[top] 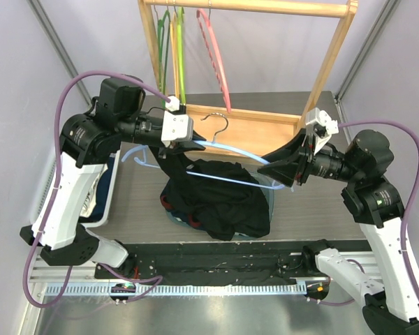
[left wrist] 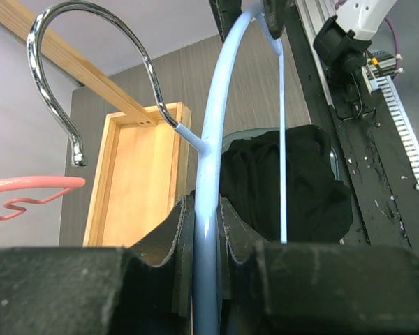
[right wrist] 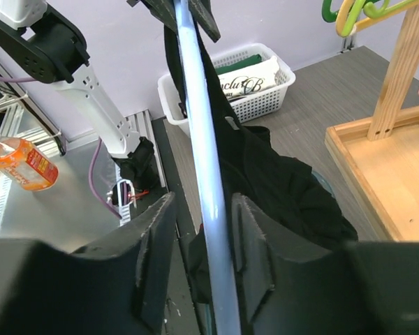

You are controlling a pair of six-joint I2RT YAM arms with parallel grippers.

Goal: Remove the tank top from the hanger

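Note:
A light blue hanger (top: 230, 150) with a chrome hook (top: 216, 122) is held level above the table between both arms. My left gripper (top: 186, 144) is shut on its left arm, which runs between the pads in the left wrist view (left wrist: 206, 202). My right gripper (top: 278, 169) is open, its fingers either side of the hanger's bar (right wrist: 195, 105) with a gap on the left (right wrist: 202, 199). The black tank top (top: 223, 202) hangs from the hanger's left part near my left gripper and heaps on the table. It also shows in both wrist views (left wrist: 279, 181) (right wrist: 265, 174).
A wooden rack with a tray base (top: 258, 129) stands behind, with green (top: 169, 49) and pink (top: 213, 49) hangers on its rail. A white basket of clothes (top: 105, 202) sits at the left. A round grey-blue dish (top: 273, 197) lies under the heap. An orange bottle (right wrist: 24, 162) stands off the table.

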